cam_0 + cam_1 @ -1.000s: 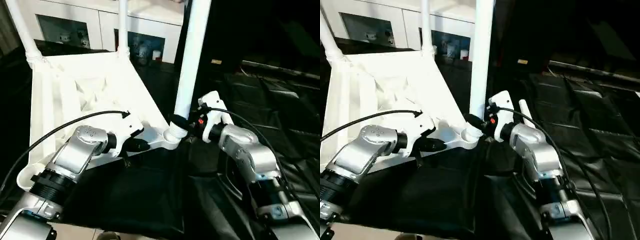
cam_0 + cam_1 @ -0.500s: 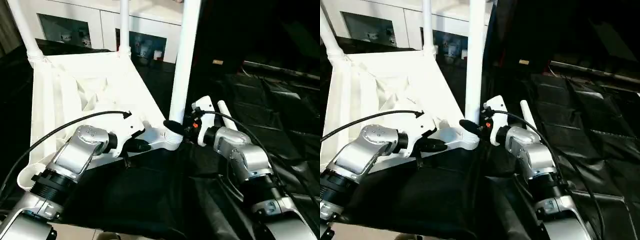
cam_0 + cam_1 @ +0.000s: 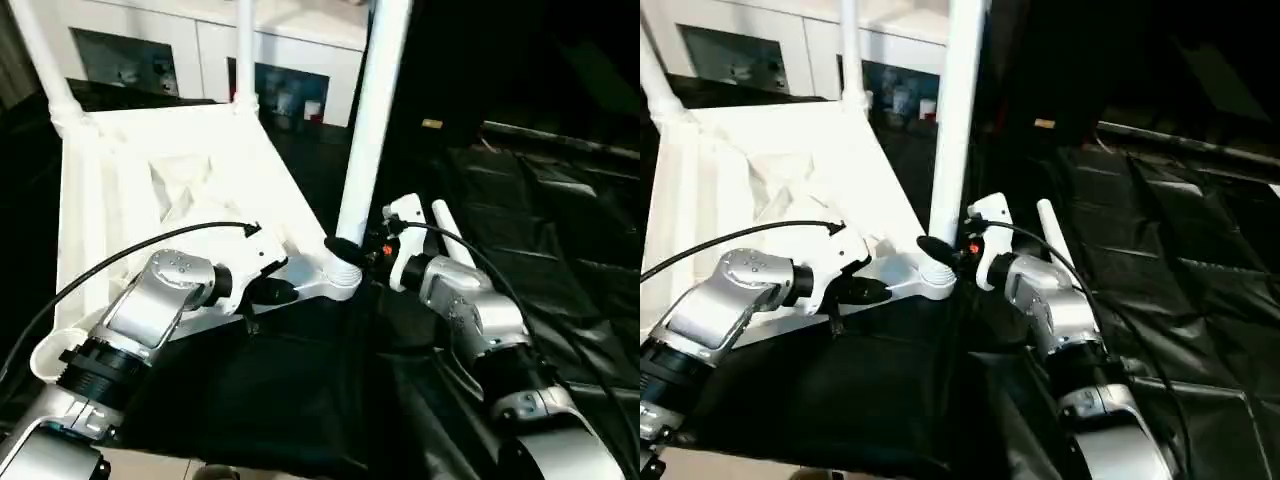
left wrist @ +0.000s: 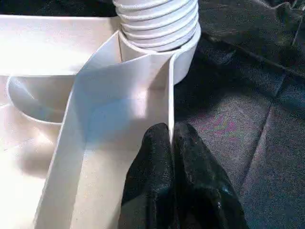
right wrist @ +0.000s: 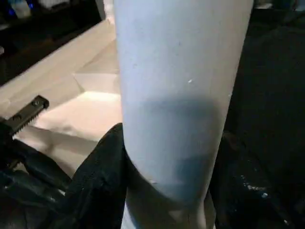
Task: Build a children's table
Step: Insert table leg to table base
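A black drape (image 3: 560,200) covers the work surface; white cabinets (image 3: 200,40) behind.

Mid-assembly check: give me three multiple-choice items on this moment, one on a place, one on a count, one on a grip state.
1. Where does the left gripper grip the white ribbed plastic tabletop?
A. far edge
B. thin rim wall beside the near corner socket
C. centre rib

2. How many white tapered tube legs stand in corner sockets?
A. one
B. three
C. four

3. The right gripper is:
A. hanging open over the black cloth
B. around the nearest leg just above its socket
C. holding a screwdriver

Answers: B, the fingers pinch the rim wall; B, three legs rise; B, the leg sits between its fingers.
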